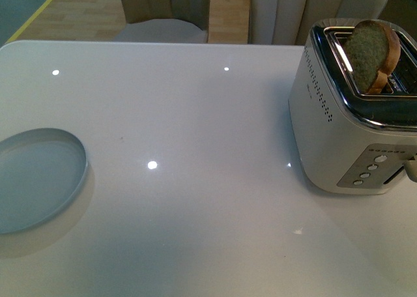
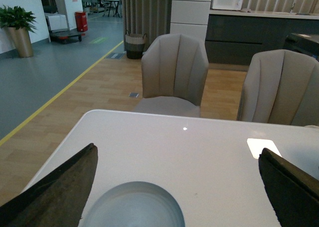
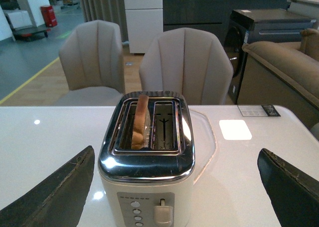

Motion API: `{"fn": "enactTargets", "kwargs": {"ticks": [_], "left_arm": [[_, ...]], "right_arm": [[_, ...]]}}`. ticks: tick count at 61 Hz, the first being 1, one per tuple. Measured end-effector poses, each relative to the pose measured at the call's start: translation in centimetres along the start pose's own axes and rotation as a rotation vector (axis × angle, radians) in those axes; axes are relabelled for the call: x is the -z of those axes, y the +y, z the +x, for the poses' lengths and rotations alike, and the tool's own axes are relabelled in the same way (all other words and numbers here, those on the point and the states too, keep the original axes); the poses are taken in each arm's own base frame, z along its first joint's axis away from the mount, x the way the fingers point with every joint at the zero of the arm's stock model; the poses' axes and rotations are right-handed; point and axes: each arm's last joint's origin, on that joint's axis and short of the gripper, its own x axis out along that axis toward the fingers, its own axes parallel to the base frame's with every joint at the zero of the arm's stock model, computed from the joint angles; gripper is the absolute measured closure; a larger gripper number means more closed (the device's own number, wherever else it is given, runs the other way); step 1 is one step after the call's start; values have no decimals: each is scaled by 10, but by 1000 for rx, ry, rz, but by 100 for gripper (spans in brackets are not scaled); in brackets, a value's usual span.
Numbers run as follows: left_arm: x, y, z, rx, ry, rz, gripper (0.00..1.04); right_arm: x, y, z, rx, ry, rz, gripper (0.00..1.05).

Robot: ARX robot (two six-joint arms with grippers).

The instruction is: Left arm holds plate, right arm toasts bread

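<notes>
The pale blue-grey plate lies on the white table at the left edge; in the left wrist view the plate sits low between the open jaws of my left gripper, which is empty. The bread stands upright in the left slot of the white and chrome toaster at the right. In the right wrist view the bread sticks up from the toaster, which lies between the open jaws of my right gripper, empty. Neither gripper shows in the front view.
The white table is glossy with light reflections. The toaster's lever and several buttons face me. Two beige chairs stand behind the table's far edge. A sofa is at the far right.
</notes>
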Motion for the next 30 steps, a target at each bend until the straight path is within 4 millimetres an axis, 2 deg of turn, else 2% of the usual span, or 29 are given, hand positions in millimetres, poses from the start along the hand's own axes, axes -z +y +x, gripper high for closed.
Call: {"fn": "enactTargets", "kwargs": {"ticks": [30], "left_arm": [[0, 0, 0, 0, 0, 0, 7]], "right_arm": [[0, 0, 0, 0, 0, 0, 9]]}}
